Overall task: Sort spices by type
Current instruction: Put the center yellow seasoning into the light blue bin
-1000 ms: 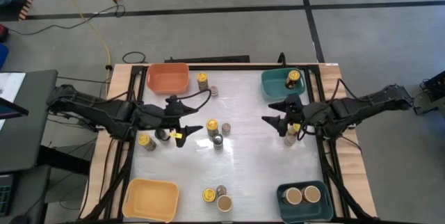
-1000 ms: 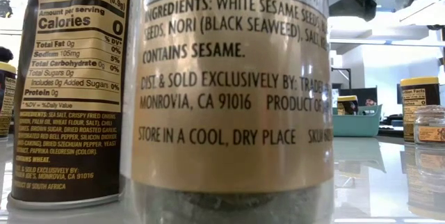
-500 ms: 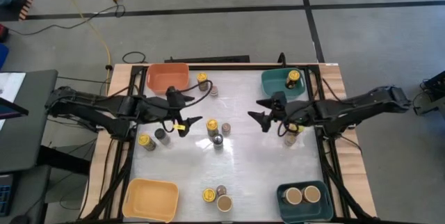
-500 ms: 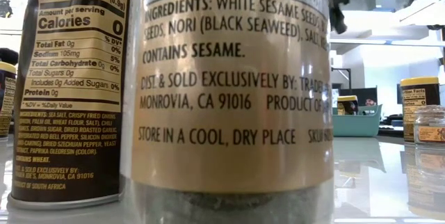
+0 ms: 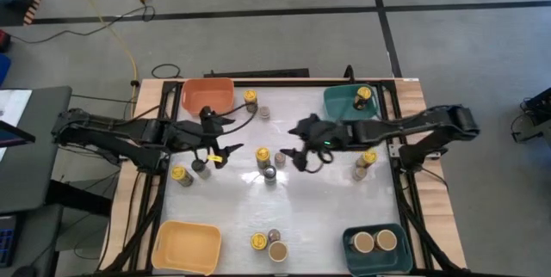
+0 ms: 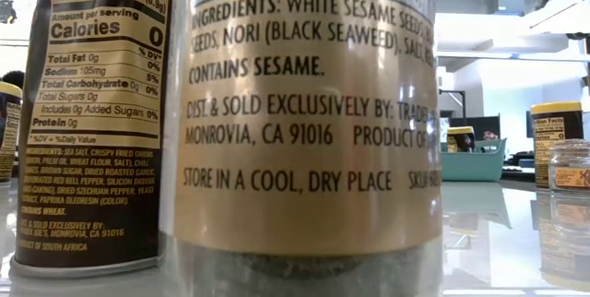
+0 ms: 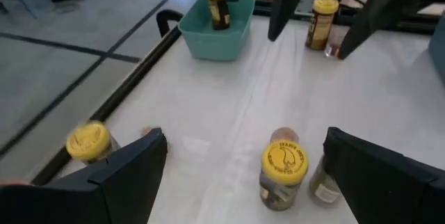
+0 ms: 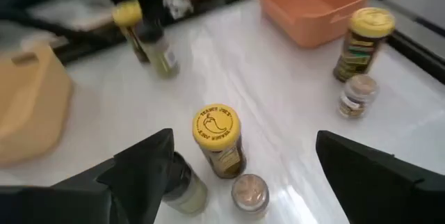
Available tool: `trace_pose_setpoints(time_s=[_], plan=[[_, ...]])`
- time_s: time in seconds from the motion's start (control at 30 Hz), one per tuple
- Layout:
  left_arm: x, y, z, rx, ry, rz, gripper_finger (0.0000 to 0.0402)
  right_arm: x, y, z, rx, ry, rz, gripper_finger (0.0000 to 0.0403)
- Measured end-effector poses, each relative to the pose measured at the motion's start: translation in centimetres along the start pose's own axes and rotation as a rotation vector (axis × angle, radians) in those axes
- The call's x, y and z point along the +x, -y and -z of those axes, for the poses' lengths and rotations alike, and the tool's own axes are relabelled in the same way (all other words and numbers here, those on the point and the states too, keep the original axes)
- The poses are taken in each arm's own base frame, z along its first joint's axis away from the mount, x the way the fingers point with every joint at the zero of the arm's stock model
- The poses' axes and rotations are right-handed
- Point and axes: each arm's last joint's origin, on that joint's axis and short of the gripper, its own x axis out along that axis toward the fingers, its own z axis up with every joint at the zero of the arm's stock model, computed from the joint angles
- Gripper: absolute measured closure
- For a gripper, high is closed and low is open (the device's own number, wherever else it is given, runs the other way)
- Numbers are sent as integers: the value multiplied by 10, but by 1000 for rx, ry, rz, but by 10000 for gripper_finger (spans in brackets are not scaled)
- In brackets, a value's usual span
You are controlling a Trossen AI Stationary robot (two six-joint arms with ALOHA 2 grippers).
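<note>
White table (image 5: 327, 200); both pincers open, right pincer (image 5: 299, 158) near centre jars (image 5: 269, 163).

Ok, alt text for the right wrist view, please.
The right gripper, open and empty, hovers over a yellow-lidded jar standing on the white table beside a black-lidded jar and a small grey-topped jar. Farther off sit an empty orange bin and four more jars.

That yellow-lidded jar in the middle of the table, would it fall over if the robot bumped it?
Probably yes. The yellow-lidded jar stands upright, taller than it is wide, so a push near its lid could tip it. Being round, it might then roll on the smooth white table. It looks like glass, so perhaps slippery.
</note>
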Motion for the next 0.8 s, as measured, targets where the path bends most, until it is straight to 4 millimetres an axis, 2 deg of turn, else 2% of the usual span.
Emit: trace_pose_setpoints(time_s=[0.17,0.27,0.43,0.6,0.8], plan=[[-9,-9,23,-75,104,18,29,35,-11,-29,-88,-160,-27,26],[-16,-14,29,-113,179,30,29,53,-17,-45,-93,-270,-26,26],[-24,-20,34,-158,200,38,29,83,-28,-62,-71,-430,26,26],[-26,-20,35,-170,203,41,29,106,-39,-66,-69,-516,53,27],[-26,-20,35,-167,199,56,29,126,-43,-56,-2,-585,102,27]])
